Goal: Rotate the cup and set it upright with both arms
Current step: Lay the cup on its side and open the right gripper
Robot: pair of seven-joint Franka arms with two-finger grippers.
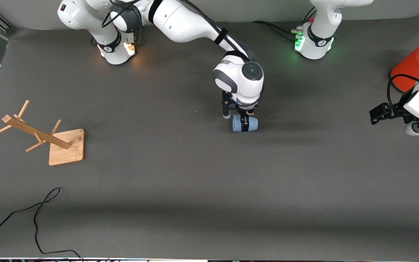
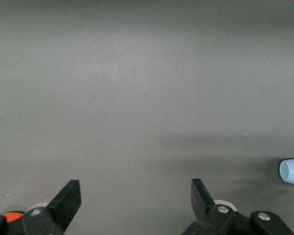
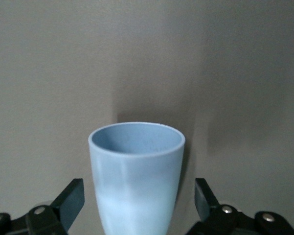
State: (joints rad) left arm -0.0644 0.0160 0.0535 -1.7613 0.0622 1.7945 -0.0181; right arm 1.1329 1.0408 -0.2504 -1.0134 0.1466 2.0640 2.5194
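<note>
The pale blue cup (image 1: 251, 123) lies on its side near the middle of the grey table. My right gripper (image 1: 235, 120) reaches down over it, open, one finger on each side of the cup. In the right wrist view the cup (image 3: 136, 171) fills the space between the fingers of the right gripper (image 3: 138, 196), and a gap shows on both sides. My left gripper (image 1: 378, 114) waits at the left arm's end of the table, open and holding nothing (image 2: 136, 196). The cup (image 2: 292, 171) only shows at the edge of the left wrist view.
A wooden mug rack (image 1: 34, 136) stands upright on its square base toward the right arm's end. A black cable (image 1: 36, 218) trails on the table nearer the front camera. An orange cylinder (image 1: 411, 69) stands by the left arm.
</note>
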